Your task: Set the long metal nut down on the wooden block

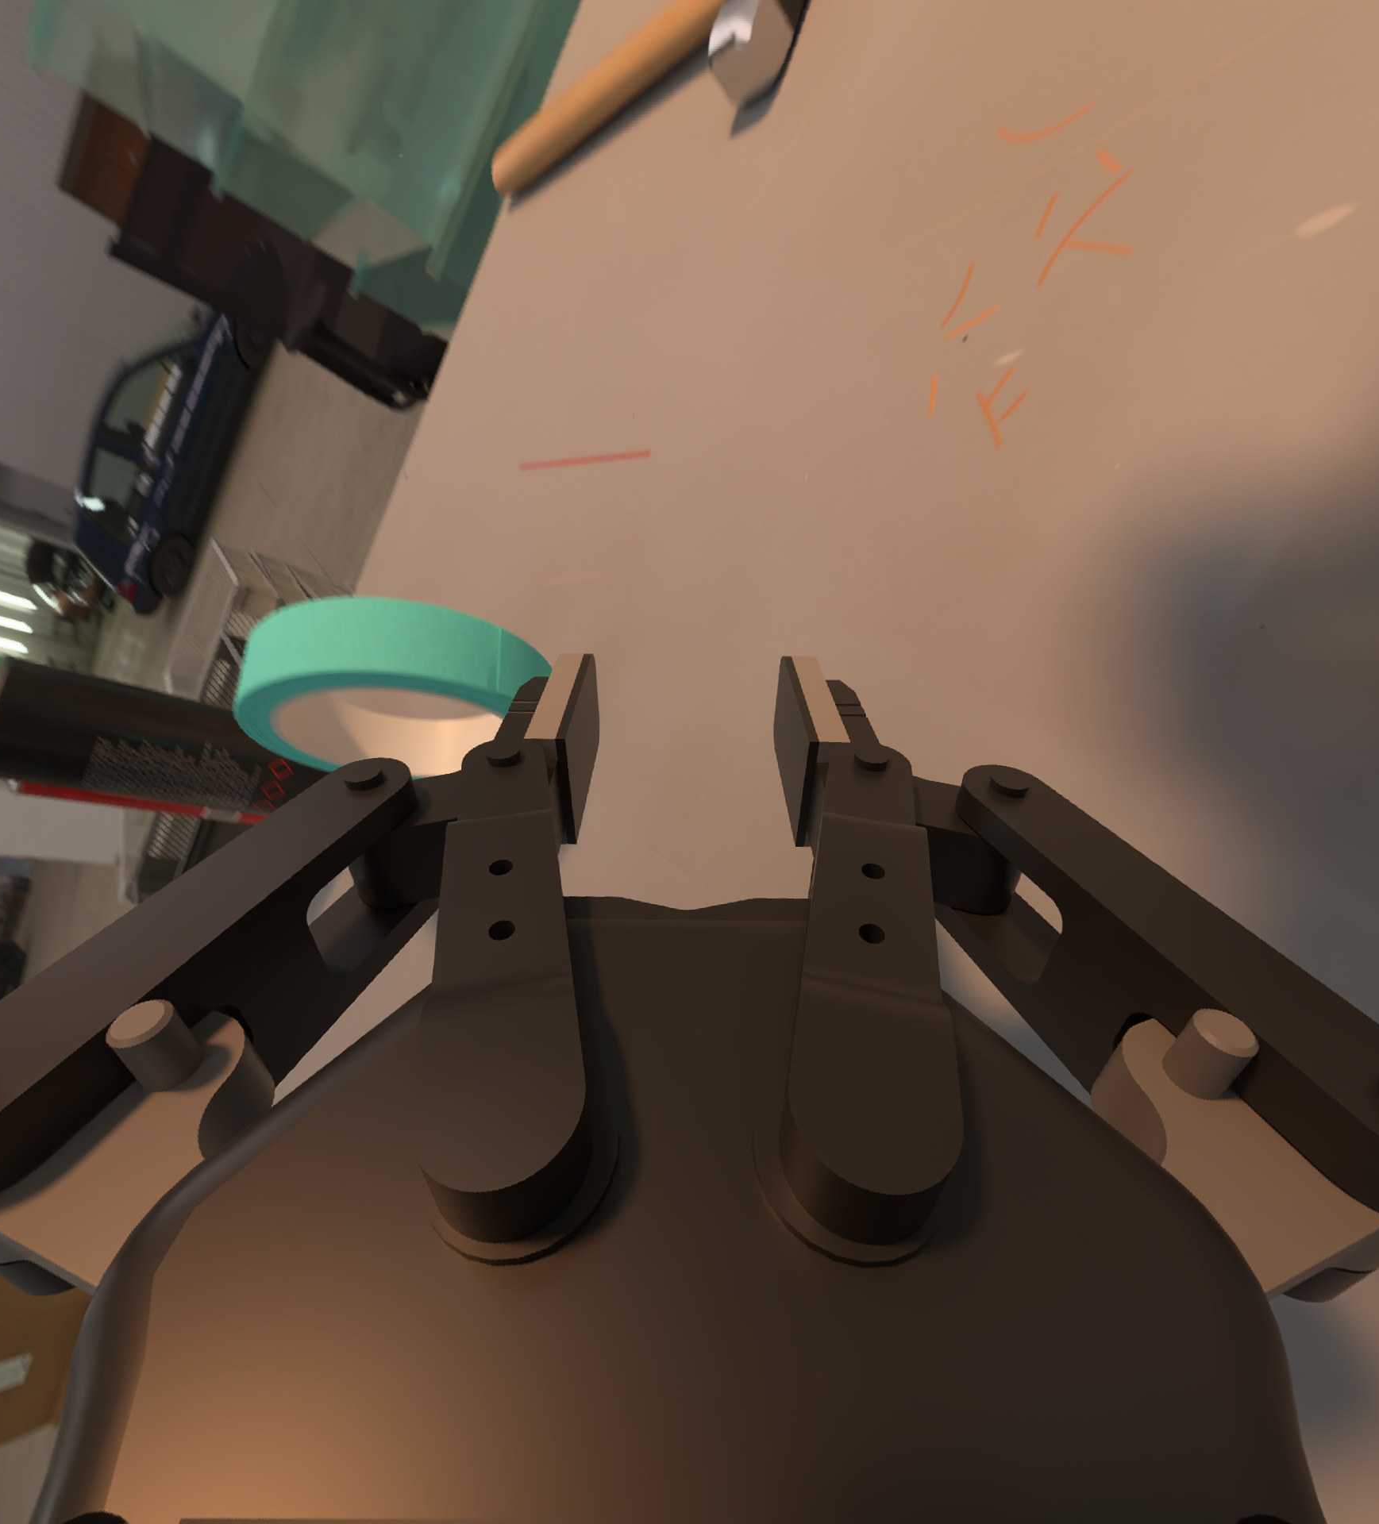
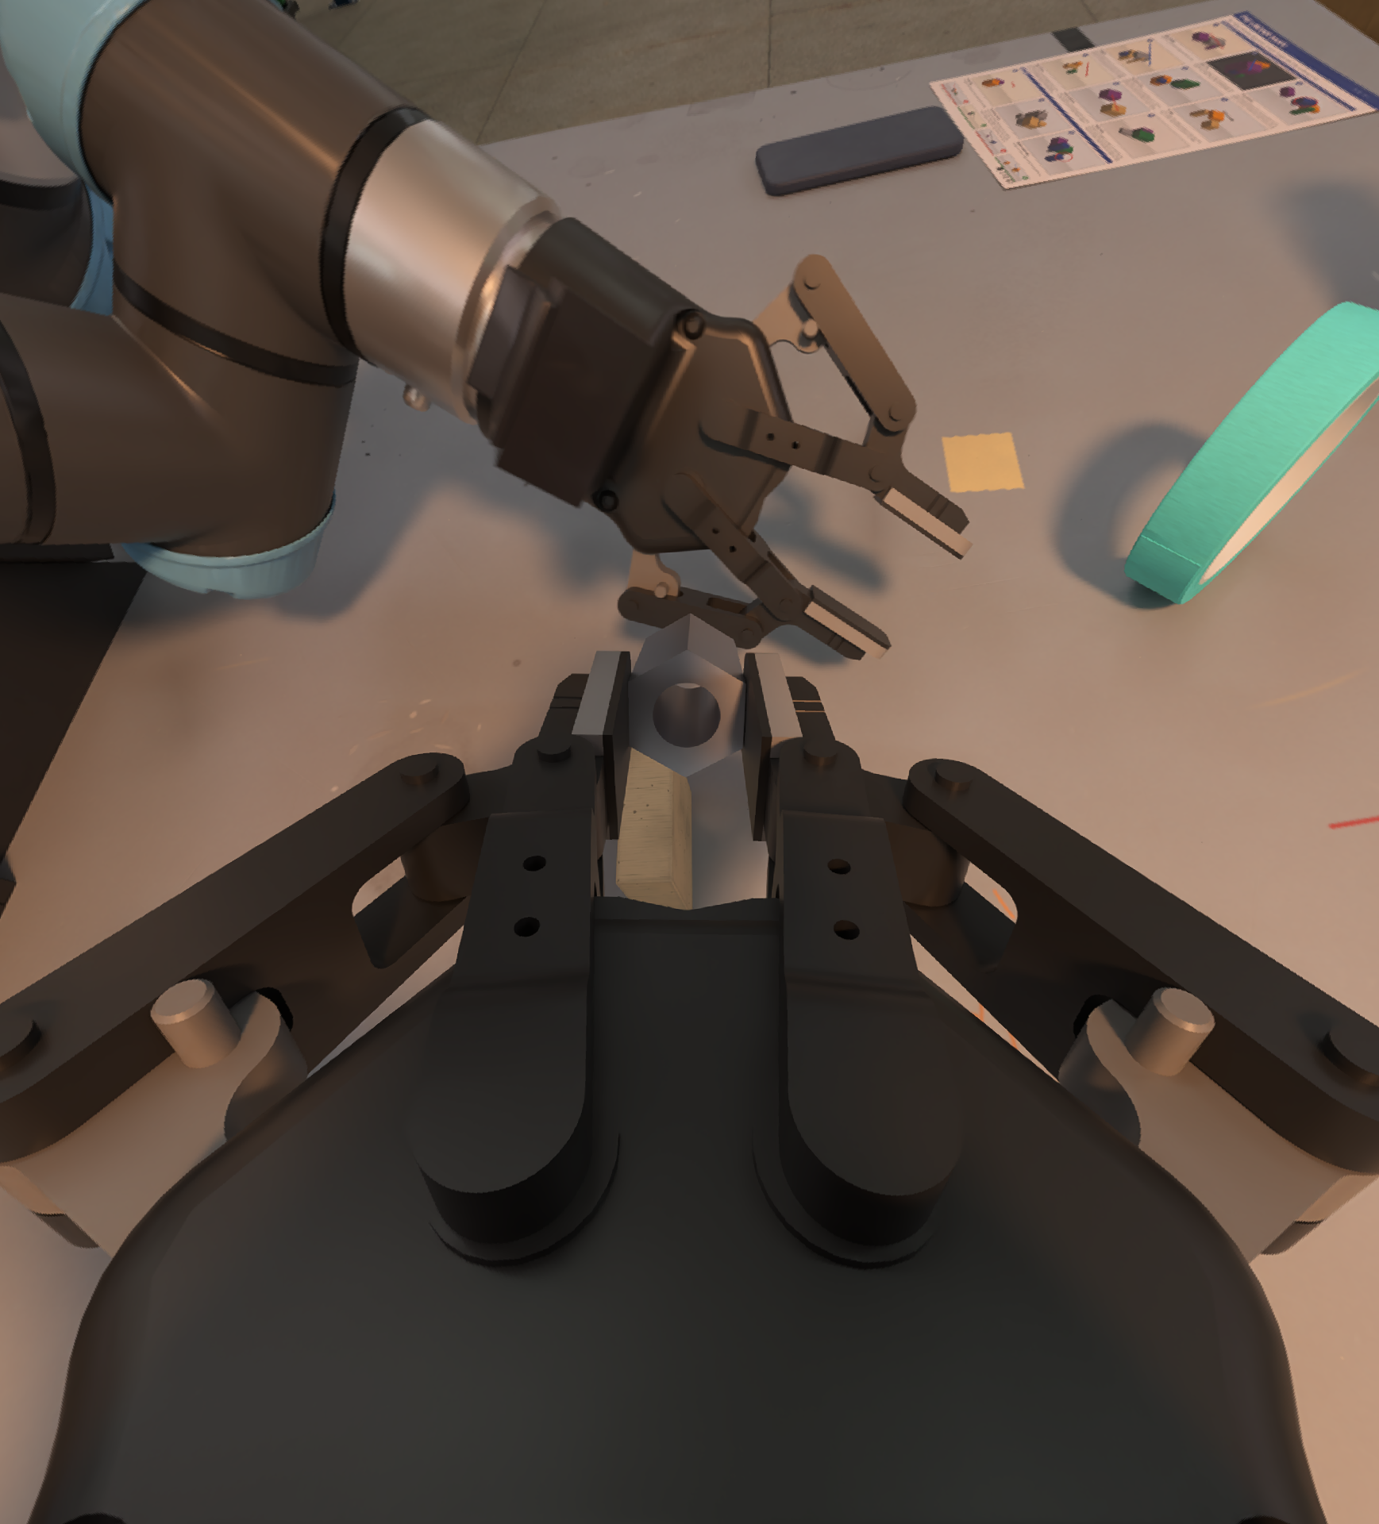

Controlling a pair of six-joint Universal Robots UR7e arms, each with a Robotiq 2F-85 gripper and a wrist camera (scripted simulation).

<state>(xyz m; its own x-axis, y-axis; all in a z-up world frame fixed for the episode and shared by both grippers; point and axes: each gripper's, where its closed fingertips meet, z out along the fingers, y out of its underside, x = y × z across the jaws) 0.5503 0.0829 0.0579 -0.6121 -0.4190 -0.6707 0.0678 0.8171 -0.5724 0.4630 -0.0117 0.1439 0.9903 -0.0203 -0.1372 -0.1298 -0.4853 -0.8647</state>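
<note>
My right gripper (image 2: pixel 687 701) is shut on the long metal nut (image 2: pixel 686 746), a grey hexagonal piece with a round bore facing forward. The pale wooden block (image 2: pixel 651 833) shows between my fingers, just below and left of the nut. I cannot tell if nut and block touch. My left gripper (image 1: pixel 686 726) is open and empty, low over bare table. It also shows in the right wrist view (image 2: pixel 908 585), open, just beyond and to the right of the nut.
A teal tape roll (image 2: pixel 1280 453) (image 1: pixel 389 660) stands on edge at the right. A yellow square note (image 2: pixel 981 462), a dark flat bar (image 2: pixel 859 148) and a printed sheet (image 2: pixel 1156 91) lie farther back. A wooden-handled hammer (image 1: pixel 603 91) lies far ahead of the left gripper.
</note>
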